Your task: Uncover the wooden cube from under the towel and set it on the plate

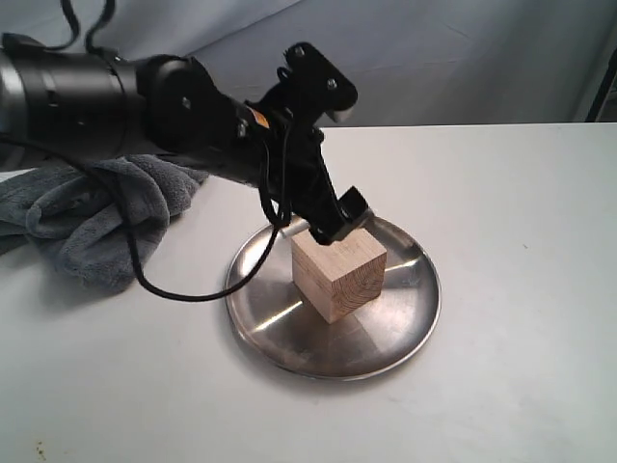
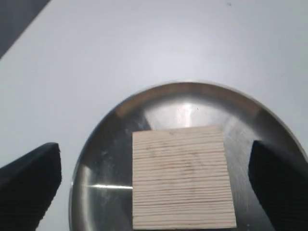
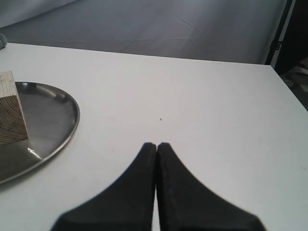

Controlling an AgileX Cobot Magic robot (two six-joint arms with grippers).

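Now the wooden cube (image 1: pixel 337 275) sits flat on the plate (image 1: pixel 405 328), directly beneath the left hand (image 1: pixel 342 222). That hand is spread wide: in its wrist view the two fingers (image 2: pixel 29 190) stand one on each side of the cube, with bare plate showing between each finger and the wood, so nothing is gripped. From the outside view the fingertips hang close over the cube's top rear edge; whether one brushes it I cannot tell. The towel (image 1: pixel 87 217) lies bunched on the table (image 1: pixel 521 241) behind this hand, beside its arm and well apart from the plate. The right hand (image 3: pixel 157 163) is pressed together, holding nothing, low over bare table with the plate off to one side of it.

By my reading the placing is all but done, and what remains is getting clear. Doing that well means keeping the fingers wide and lifting straight away from the cube, not sideways, since a fingertip catching an edge could tip the block or slide it on the smooth steel. Only once the fingertips are above the cube's top should the arm swing back
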